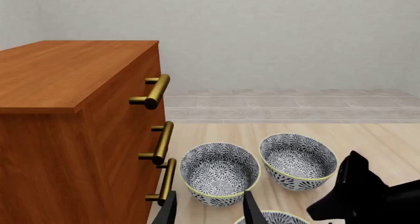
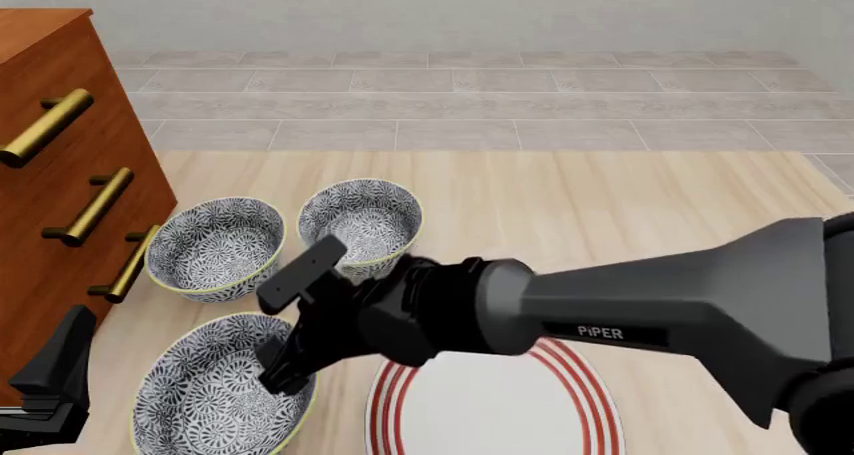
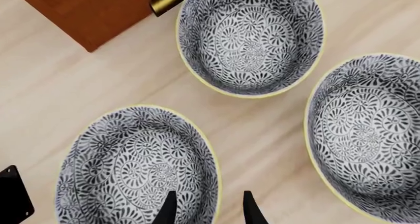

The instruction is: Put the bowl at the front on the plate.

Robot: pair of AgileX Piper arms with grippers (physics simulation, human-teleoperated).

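Observation:
The bowl at the front (image 2: pixel 200 400) sits nearest the table's front edge, blue-grey patterned with a pale yellow-green rim. My right gripper (image 2: pixel 286 368) hangs over its right rim. In the right wrist view this bowl (image 3: pixel 131 167) fills the lower left, and the right gripper (image 3: pixel 208 208) is open with one finger inside the rim and one outside. The plate (image 2: pixel 587 400), white with red rings, lies just right of the bowl, partly under the right arm. My left gripper (image 1: pixel 210 211) is open and holds nothing; only a sliver of the bowl (image 1: pixel 276 217) shows past it.
Two look-alike bowls stand behind: one at back left (image 2: pixel 214 247), one at back right (image 2: pixel 360 223). A wooden dresser (image 2: pixel 54 175) with brass handles (image 2: pixel 100 207) rises on the left, close to the bowls. My left arm (image 2: pixel 54 375) rests at the front left corner.

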